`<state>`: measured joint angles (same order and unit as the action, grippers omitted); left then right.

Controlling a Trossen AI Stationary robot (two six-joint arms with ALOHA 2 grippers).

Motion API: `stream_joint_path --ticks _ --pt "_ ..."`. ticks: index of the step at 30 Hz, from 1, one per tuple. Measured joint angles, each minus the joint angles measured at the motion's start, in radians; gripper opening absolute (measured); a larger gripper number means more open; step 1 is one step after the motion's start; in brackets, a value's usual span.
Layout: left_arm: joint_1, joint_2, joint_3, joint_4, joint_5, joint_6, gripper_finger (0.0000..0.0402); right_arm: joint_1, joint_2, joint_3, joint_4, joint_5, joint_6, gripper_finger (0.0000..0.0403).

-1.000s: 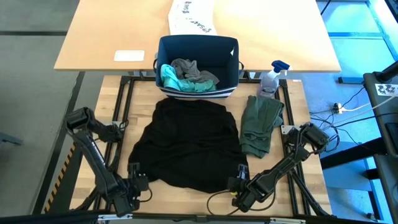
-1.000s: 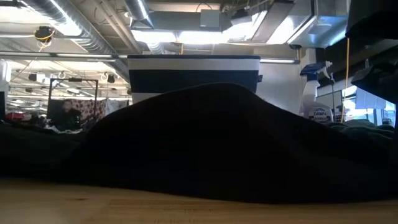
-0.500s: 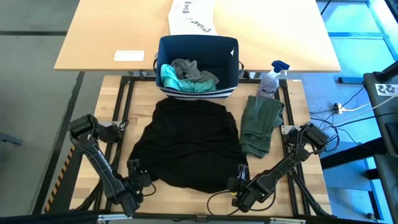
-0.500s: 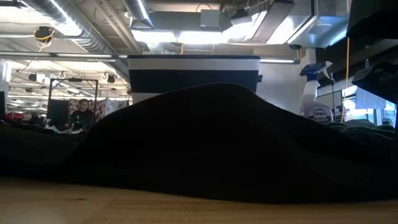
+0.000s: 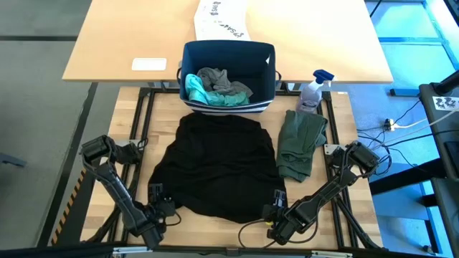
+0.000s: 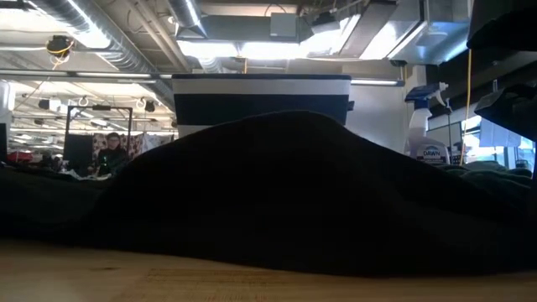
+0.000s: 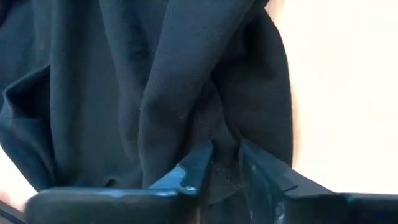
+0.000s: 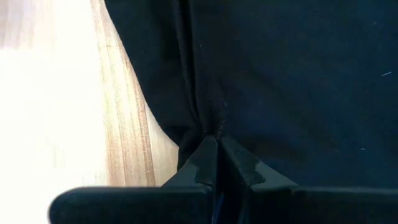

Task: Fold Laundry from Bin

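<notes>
A large black T-shirt (image 5: 215,168) lies spread on the wooden table, bunched into a low hump in the low view (image 6: 294,193). My left gripper (image 5: 159,206) is at its near left edge and my right gripper (image 5: 277,204) at its near right edge, the left closing on black cloth and the right shut on it. The navy bin (image 5: 228,75) stands at the table's far edge with a teal piece (image 5: 197,89) and a grey piece (image 5: 219,79) inside. An olive-green piece (image 5: 301,143) lies flat to the right of the shirt. My left gripper is closing on a bunched fold at the black T-shirt's near left edge (image 7: 224,146) between its two fingers, slanting down from the near side. The cloth there rests slack on the table. My right gripper pinches the shirt's near right edge (image 8: 214,127) between its closed fingertips (image 8: 205,155), slanting down from the near side. The cloth puckers at the pinch and lies on the table.
A spray bottle (image 5: 312,89) stands at the far right beside the bin. Behind it, a second tabletop carries a white printed box (image 5: 219,20) and a white card (image 5: 149,64). Bare wood shows left of the shirt (image 5: 136,172). A person (image 6: 109,155) is far back in the room.
My left arm has sunk and tipped further down at the shirt's near left edge. The right arm has kept still, and the shirt lies as before.
</notes>
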<state>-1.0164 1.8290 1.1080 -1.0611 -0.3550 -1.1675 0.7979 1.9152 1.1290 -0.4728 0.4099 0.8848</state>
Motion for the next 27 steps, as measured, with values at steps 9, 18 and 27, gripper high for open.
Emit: stream_joint_path --ticks 9,18,27 --pt "-0.008 -0.003 0.0 0.0 0.033 -0.005 0.0004 0.0 0.0 0.0 0.018 -0.019 0.027 0.0012" --pt "-0.045 -0.018 0.112 -0.001 0.112 -0.002 0.0001 0.0 -0.025 0.041 -0.044 -0.079 0.055 0.0023" --pt "-0.088 -0.019 0.077 0.014 0.087 -0.084 0.0 0.0 -0.027 0.167 -0.179 -0.209 0.053 0.0124"
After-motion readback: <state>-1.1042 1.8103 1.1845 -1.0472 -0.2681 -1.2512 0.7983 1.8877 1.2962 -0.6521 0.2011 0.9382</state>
